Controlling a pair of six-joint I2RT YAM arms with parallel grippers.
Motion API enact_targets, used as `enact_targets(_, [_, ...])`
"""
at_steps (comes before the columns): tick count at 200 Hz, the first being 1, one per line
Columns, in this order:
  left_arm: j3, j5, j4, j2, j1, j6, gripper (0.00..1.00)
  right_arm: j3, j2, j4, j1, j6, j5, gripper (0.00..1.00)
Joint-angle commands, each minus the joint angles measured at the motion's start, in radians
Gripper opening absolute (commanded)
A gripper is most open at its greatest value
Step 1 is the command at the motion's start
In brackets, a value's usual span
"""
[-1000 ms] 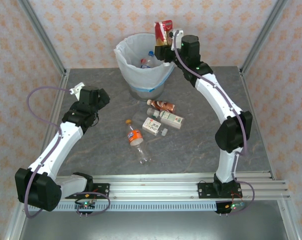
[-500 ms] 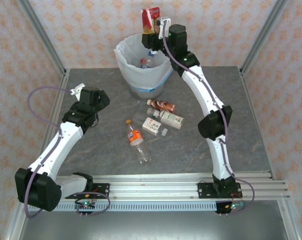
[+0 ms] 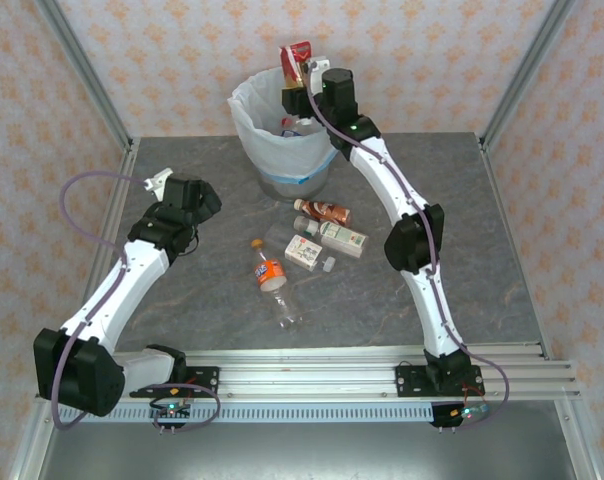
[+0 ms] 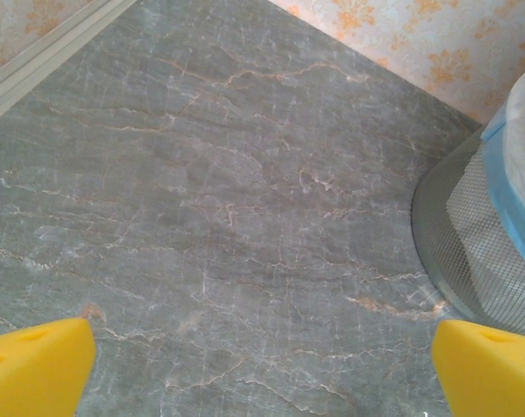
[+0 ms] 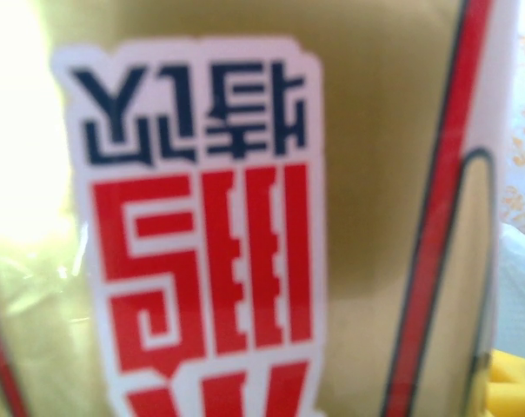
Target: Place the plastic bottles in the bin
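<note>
Overhead, the right gripper (image 3: 294, 88) pinches a red-and-gold carton (image 3: 298, 58) above the bin (image 3: 250, 128), its grip hard to see; the left gripper (image 4: 262, 369) hangs spread, fingertips (image 4: 36, 365) cropped.

Grey marble-look tabletop (image 3: 512, 260); cream wallpaper (image 3: 182, 50) w/ orange motifs on 3 sides; alu posts (image 3: 82, 75) at corners.

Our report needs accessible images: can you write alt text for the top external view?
The right claw holds a red-and-gold container above the bag-lined bin at the far side of a grey table. Several bottles lie between the arms, and the left arm is bent over the table's left side.
</note>
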Motion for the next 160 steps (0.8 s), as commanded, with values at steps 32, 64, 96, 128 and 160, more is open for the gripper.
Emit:
enact_targets(32, [0.022, 0.006, -0.013, 0.011, 0.009, 0.017, 1.00, 0.061, -0.006, -0.093, 0.000, -0.122, 0.148, 0.78])
enact_targets(64, [0.026, 0.018, -0.009, 0.019, 0.008, 0.014, 1.00, 0.076, -0.023, -0.143, 0.007, -0.185, 0.125, 0.87])
enact_targets(96, [0.026, 0.032, -0.009, 0.019, 0.009, 0.011, 1.00, 0.076, -0.054, -0.165, 0.014, -0.205, 0.126, 0.88])
enact_targets(128, [0.024, 0.033, -0.013, 0.012, 0.008, 0.014, 1.00, 0.075, -0.086, -0.224, 0.015, -0.216, 0.112, 0.90])
enact_targets(160, [0.018, 0.039, -0.010, 0.011, 0.008, 0.011, 1.00, 0.075, -0.118, -0.281, 0.015, -0.242, 0.110, 0.92])
